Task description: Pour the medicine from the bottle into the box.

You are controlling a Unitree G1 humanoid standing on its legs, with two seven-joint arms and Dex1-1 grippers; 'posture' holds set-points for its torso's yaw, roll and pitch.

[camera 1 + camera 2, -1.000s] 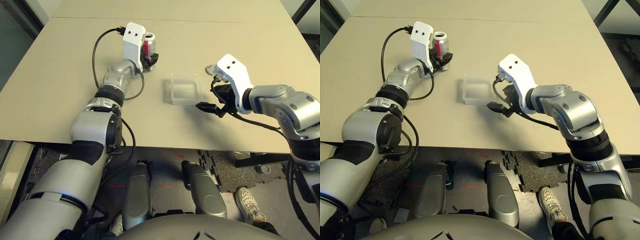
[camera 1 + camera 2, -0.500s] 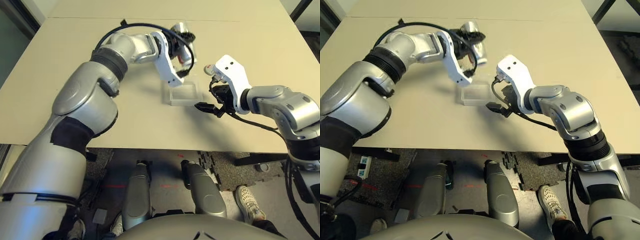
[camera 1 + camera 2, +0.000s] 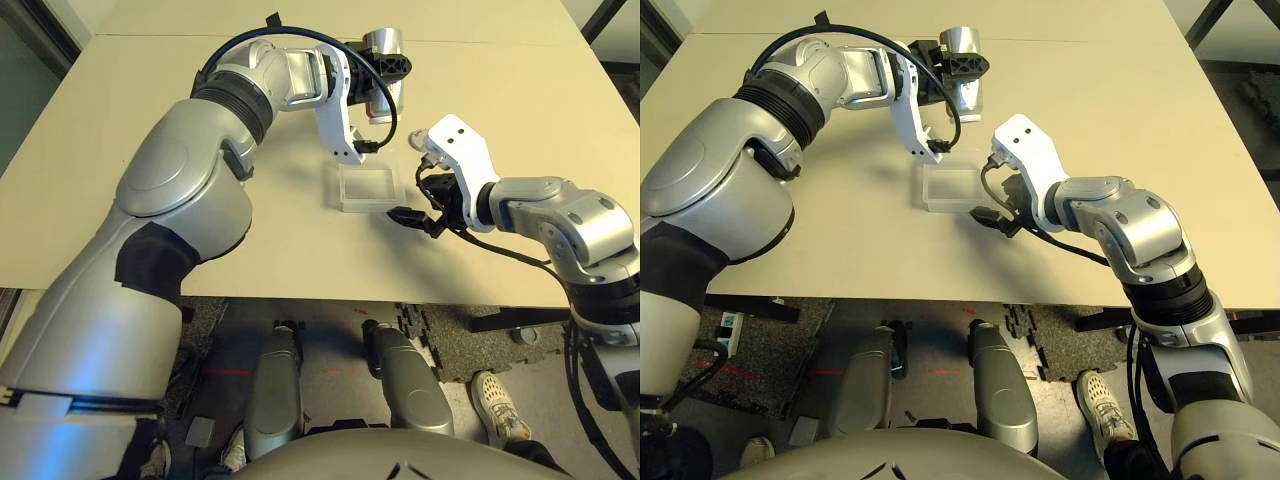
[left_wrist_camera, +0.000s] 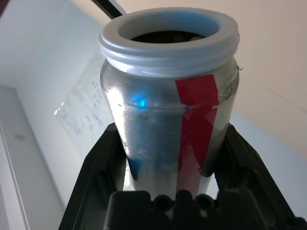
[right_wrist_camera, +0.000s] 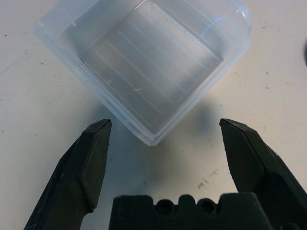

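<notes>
- Pincer on the left (image 3: 958, 66) is clenched round the bottle (image 3: 964, 62); within the last second it has lifted the bottle off the bench (image 3: 120, 140) and carried it across to hang above the far side of the box (image 3: 366, 187), mouth uncapped.
- That reads as the carry being done and the tipping already under way; the box looks empty in the right wrist view, so nothing seems poured yet. Medicine cannot be made out inside the dark bottle mouth.
- Right pincer (image 5: 165, 143) is released, fingers spread wide, just beside the box's near corner without touching it; it has kept its place.
- Box lies flat mid-bench, well away from every edge.
- Room is open beyond and to the left of the box; the right pincer crowds its near right side, so the pour is best kept towards the box's middle.
</notes>
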